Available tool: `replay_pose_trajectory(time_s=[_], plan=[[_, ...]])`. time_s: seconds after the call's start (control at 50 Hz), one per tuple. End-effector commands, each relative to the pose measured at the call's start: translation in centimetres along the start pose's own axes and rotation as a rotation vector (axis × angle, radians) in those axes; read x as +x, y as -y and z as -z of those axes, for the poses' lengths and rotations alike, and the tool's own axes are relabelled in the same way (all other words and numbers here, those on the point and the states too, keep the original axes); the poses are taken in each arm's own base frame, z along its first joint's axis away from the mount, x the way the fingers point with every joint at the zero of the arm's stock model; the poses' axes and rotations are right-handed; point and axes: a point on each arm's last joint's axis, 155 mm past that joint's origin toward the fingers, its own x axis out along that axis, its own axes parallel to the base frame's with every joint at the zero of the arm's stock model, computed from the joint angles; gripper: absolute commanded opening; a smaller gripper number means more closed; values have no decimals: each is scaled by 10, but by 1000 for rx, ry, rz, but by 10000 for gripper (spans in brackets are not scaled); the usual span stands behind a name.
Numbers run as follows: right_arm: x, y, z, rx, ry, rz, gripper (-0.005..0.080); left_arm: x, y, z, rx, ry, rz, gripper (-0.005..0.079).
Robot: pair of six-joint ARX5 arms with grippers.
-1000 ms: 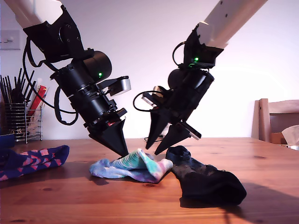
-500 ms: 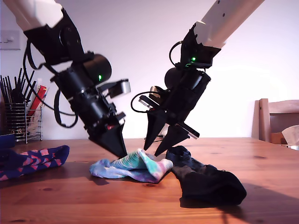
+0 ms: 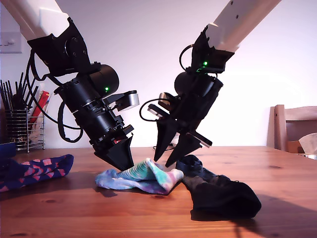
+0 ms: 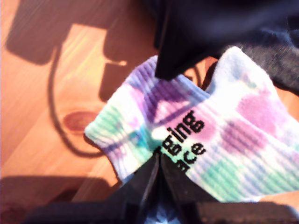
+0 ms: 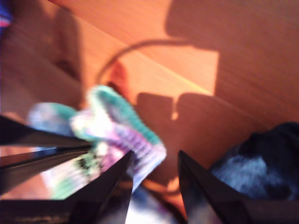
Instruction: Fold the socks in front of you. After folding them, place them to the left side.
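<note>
— Since a second ago, what had shifted?
— My first gripper (image 3: 125, 166) had edged a little toward the exterior view's left and tilted more steeply; the socks had not stirred.

— And its jaws?
— Pressed together on the edge of the tie-dye sock (image 3: 143, 177); the first wrist view showed them meeting right at the printed lettering.

— My second gripper (image 3: 162, 161)?
— Its jaws stood apart, holding nothing, tips just above the same sock's far end, at about two o'clock from the first gripper in the exterior view.

— Where did the socks lie?
— The tie-dye one lay bunched mid-surface (image 3: 74, 213). The black sock (image 3: 223, 193) lay touching it at about four o'clock, and the navy sock with pink blocks (image 3: 34, 168) lay apart at nine o'clock, by the exterior view's left edge.

— Anything behind?
— A utensil rack (image 3: 20, 124) at ten o'clock and a chair (image 3: 292, 126) at three.
</note>
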Motion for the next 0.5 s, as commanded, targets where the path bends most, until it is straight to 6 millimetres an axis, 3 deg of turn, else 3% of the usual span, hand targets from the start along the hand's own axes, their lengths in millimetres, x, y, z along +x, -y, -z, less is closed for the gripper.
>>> replay_pose_trajectory(time_s=[0.0,0.18,0.38,0.48], plan=[[18,7,11,15,-43,1,264,12,2,15,-11,-40,24,-19],[18,5,10,15,-41,-12,243,12,2,15,-10,-37,23,-19],[18,-5,10,15,-41,-64,-7,13,0,12,-5,-24,17,-19],[18,-6,10,14,-41,-64,-13,14,0,12,-6,-24,18,-19]])
